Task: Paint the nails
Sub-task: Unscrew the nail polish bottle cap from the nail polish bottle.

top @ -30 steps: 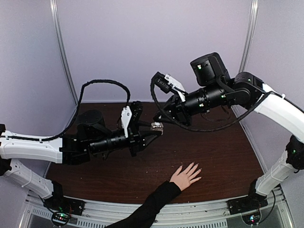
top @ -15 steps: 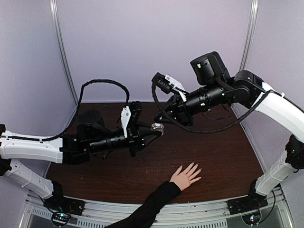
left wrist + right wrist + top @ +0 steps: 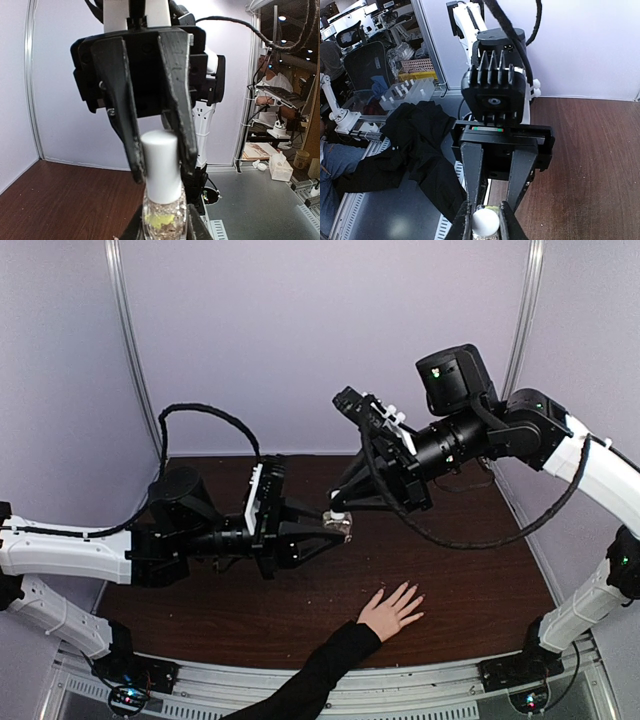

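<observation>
Since a second ago the right wrist has been turning and shifting slightly toward 3 o'clock, while the right end effector is still meeting the left end effector over the middle of the dark brown wooden desk. The left wrist has been rolling and nudging its fingers toward 6 o'clock.

The left end effector is pinching the small clear glass bottle by its body, jaws closed tight on it, and is holding it upright above the desk. The right end effector is clamping the bottle's white cylindrical cap, with one black finger pressing each side. The cap is sitting on the bottle's neck. Whether a brush is hanging under it is hidden.

The nails are waiting at about 5 o'clock from the bottle. They are tipping the spread fingers of the light-skinned human hand, which is lying flat near the desk's 6 o'clock edge with its black sleeve trailing toward 7 o'clock. They are too small here to tell whether any polish is on them.

The arms are probably working at freeing the cap or loading its brush. To do this well, the left grip should be staying firm so the bottle is not turning. The right should be twisting about the bottle's own axis, then drawing the cap straight up along it so nothing is scraping the neck or dripping. Only then should it be heading down toward the nearest nail.
</observation>
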Robot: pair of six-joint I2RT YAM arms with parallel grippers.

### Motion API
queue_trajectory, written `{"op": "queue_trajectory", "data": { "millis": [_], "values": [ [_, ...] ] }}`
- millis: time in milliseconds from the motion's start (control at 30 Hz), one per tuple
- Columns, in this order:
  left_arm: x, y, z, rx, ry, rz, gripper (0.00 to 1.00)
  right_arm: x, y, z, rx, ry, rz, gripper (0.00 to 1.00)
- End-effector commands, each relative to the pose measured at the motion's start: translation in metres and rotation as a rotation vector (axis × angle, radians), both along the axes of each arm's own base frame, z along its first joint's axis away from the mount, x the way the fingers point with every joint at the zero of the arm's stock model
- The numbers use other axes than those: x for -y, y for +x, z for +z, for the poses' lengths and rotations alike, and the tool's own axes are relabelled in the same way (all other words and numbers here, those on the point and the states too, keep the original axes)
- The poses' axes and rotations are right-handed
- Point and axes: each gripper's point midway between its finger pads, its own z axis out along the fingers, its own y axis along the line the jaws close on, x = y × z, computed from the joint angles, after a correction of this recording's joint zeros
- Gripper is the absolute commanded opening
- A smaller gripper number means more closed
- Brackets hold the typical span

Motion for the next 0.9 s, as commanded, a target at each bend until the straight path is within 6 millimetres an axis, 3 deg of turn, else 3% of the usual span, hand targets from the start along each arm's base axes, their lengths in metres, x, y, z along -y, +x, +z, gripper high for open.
{"op": "queue_trajectory", "data": {
  "millis": [0,100,300,367,433,533,600,867],
  "values": [
    [0.0,-0.022,0.019,0.09,-0.052,-0.086,0.0,-0.008,-0.006,0.024,0.007,0.096,0.051,0.25],
    [-0.006,-0.001,0.017,0.085,-0.038,0.056,0.0,-0.002,0.001,0.028,0.027,0.091,-0.017,0.44],
    [-0.025,0.045,0.013,0.067,0.001,0.352,0.0,0.013,0.029,0.033,0.076,0.079,-0.242,0.59],
    [-0.03,0.058,0.01,0.059,0.015,0.436,0.0,0.019,0.044,0.032,0.078,0.072,-0.348,0.71],
    [-0.03,0.067,0.005,0.059,0.038,0.481,0.0,0.024,0.06,0.032,0.08,0.063,-0.45,0.81],
    [-0.029,0.074,-0.001,0.061,0.063,0.52,0.0,0.03,0.083,0.026,0.051,0.035,-0.604,0.86],
    [-0.03,0.078,-0.003,0.067,0.079,0.542,0.0,0.031,0.089,0.023,0.035,0.02,-0.644,0.99],
    [-0.026,0.091,-0.009,0.079,0.13,0.608,0.0,0.022,0.1,-0.005,-0.047,-0.066,-0.687,1.0]
  ]
}}
